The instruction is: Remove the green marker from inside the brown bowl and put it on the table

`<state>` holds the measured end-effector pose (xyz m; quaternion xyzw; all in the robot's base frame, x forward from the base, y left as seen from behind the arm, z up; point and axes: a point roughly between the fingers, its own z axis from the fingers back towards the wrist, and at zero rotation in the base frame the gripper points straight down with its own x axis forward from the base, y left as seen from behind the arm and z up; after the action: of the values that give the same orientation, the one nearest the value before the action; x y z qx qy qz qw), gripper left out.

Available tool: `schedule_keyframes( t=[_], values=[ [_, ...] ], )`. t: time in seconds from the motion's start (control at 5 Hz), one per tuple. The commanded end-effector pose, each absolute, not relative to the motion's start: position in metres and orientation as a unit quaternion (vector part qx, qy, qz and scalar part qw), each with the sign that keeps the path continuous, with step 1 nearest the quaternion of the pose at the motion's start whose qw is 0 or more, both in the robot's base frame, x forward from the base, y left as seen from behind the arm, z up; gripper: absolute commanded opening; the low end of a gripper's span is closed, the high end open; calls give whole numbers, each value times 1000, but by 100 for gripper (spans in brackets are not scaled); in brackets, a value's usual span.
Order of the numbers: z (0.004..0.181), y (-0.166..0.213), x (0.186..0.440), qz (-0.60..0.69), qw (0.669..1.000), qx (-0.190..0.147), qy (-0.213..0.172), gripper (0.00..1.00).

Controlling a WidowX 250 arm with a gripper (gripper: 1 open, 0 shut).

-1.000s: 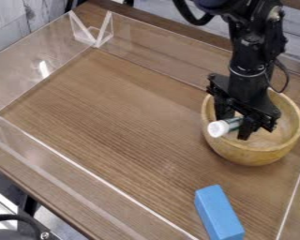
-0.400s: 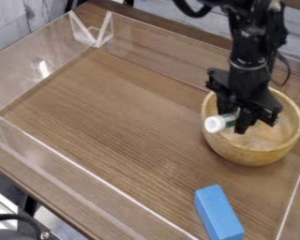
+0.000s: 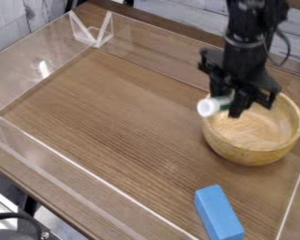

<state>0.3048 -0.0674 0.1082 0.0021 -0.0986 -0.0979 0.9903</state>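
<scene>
progress check: your gripper (image 3: 234,101) is clamped on the green marker (image 3: 217,105), jaws pressed together on its barrel, with the white cap end jutting out toward 9 o'clock. you can see the marker held clear of the brown bowl (image 3: 268,141), hanging over the bowl's rim at about its 10 o'clock side; only the cap shows plainly, the green barrel being mostly hidden behind the fingers.

done, as far as the view allows: the marker is gripped and out of the bowl's hollow, which now shows nothing inside it.

left: you have not yet carried it off the bowl or set it down. the table (image 3: 115,112) lies bare from 7 to 11 o'clock of the bowl, so a placement there looks unobstructed. a blue rectangular block (image 3: 217,212) sits at 6 o'clock of the bowl, near the front edge; keep your drop apart from it. release and withdrawal remain after that. judged roughly at the midpoint.
</scene>
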Motion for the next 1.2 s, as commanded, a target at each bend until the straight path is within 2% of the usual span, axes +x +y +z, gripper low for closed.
schedule_keyframes(
  t=[0.0, 0.2, 1.0],
  values=[
    [148, -58, 302, -74, 987, 9, -142, 0],
    [163, -52, 287, -49, 988, 19, -145, 0],
    [153, -36, 221, -7, 987, 27, -156, 0]
  ],
)
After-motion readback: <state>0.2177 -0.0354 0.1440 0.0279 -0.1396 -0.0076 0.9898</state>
